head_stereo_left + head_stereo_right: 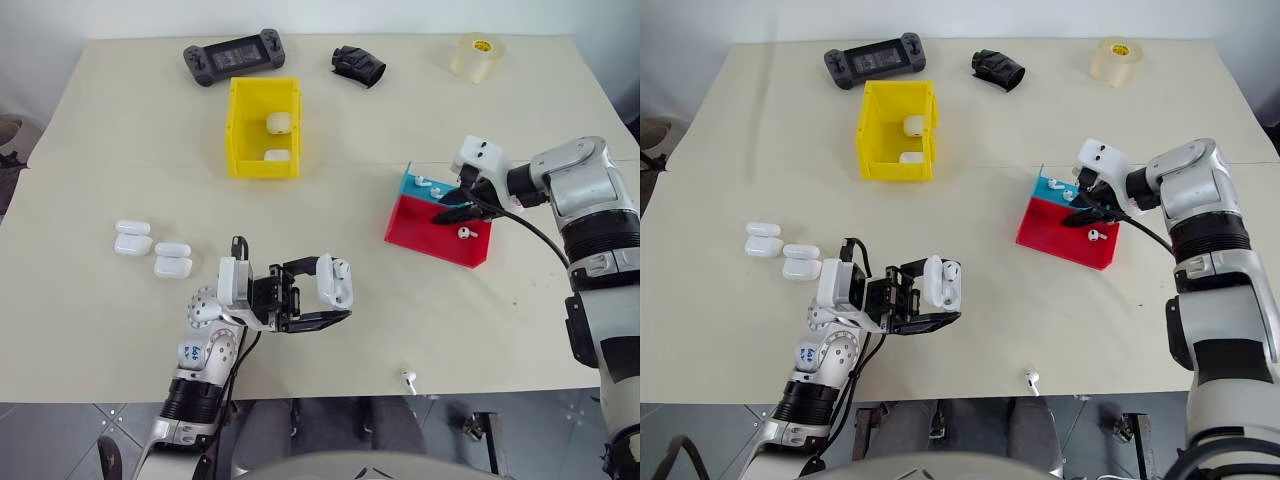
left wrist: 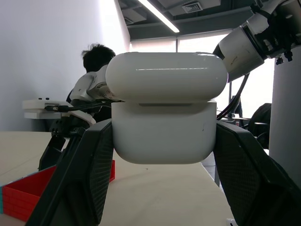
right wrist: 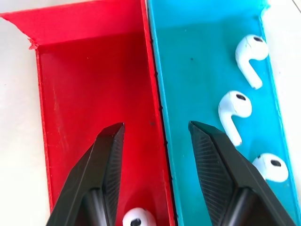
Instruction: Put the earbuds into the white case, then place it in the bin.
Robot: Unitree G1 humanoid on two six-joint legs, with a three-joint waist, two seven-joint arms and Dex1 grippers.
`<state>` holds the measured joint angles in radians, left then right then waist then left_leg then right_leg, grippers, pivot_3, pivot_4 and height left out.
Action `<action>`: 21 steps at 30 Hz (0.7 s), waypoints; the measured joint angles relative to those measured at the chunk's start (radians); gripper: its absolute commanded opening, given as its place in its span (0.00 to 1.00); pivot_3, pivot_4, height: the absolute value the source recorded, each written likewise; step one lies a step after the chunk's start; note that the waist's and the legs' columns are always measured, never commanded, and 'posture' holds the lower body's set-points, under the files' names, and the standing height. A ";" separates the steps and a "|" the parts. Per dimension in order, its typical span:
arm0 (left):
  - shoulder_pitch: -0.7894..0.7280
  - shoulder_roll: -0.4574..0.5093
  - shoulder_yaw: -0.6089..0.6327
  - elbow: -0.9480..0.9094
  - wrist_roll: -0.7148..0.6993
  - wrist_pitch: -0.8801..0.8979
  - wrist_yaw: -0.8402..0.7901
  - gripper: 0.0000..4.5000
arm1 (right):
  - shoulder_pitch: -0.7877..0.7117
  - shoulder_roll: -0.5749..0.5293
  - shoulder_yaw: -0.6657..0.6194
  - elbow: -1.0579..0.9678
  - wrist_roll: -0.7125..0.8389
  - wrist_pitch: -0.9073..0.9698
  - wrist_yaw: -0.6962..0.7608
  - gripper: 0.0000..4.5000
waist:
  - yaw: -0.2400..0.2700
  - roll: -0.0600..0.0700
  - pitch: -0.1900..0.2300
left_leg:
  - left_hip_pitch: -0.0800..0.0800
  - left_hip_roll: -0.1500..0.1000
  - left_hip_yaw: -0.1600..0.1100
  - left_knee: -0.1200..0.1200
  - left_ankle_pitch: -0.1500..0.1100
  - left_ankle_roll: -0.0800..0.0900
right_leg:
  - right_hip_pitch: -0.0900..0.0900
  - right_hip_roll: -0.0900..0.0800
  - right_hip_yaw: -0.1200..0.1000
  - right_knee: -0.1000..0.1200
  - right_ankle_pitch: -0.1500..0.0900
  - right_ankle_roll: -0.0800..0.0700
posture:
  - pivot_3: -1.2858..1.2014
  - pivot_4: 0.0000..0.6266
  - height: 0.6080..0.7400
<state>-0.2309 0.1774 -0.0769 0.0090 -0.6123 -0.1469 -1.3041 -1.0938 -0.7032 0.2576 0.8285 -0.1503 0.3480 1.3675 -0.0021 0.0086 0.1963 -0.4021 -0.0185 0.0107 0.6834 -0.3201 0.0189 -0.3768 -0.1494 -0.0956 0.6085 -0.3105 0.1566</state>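
I see my left gripper point(image 1: 318, 292) clamped on the glossy white case point(image 1: 335, 281); my right gripper point(image 3: 155, 136) hangs parted, straddling the shallow red plastic tray's point(image 3: 84, 84) wall, nothing between its fingers.

Non-task items on the table point(image 1: 120, 330), pale beige top:

- Red tray point(image 1: 420, 226), shallow, directly under the right tool; it touches a teal tray point(image 1: 412, 184) along one long wall, teal on the tool's far side.
- Black handheld game controller point(image 1: 233, 56), far edge, well beyond the left tool.
- Crumpled black item point(image 1: 358, 65), far edge, just right of the controller; cannot identify.
- Roll of clear tape point(image 1: 477, 56), far right corner, well beyond the right tool.
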 measured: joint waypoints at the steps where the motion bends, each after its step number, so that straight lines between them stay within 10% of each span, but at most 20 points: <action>1: 0.000 0.000 0.000 0.000 0.000 0.000 0.001 0.65 | 0.000 0.001 0.000 0.001 0.000 0.000 0.000 0.41 | 0.000 0.000 0.000 | 0.000 0.000 0.000 0.000 0.000 0.000 | 0.000 0.000 0.000 0.000 0.000 0.000 | 0.52 0.24 1.00; 6: 0.000 0.001 0.000 0.000 0.000 0.002 0.003 0.65 | 0.000 0.001 0.001 0.002 0.000 -0.010 0.001 0.07 | 0.000 0.000 0.000 | 0.000 0.000 0.000 0.000 0.000 0.000 | 0.000 0.000 0.000 0.000 0.000 0.000 | 0.52 0.24 1.00; 21: 0.000 0.002 0.001 -0.001 -0.001 0.003 0.013 0.65 | 0.000 0.001 0.008 0.001 -0.001 -0.033 0.015 0.07 | 0.000 0.000 0.000 | 0.000 0.000 0.000 0.000 0.000 0.000 | 0.000 0.000 0.000 0.000 0.000 0.000 | 0.52 0.24 1.00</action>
<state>-0.2309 0.1798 -0.0756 0.0080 -0.6128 -0.1437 -1.2907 -1.0938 -0.7018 0.2651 0.8299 -0.1517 0.3153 1.3825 -0.0025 0.0085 0.1962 -0.4020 -0.0186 0.0106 0.6836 -0.3201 0.0189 -0.3768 -0.1495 -0.0956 0.6090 -0.3105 0.1566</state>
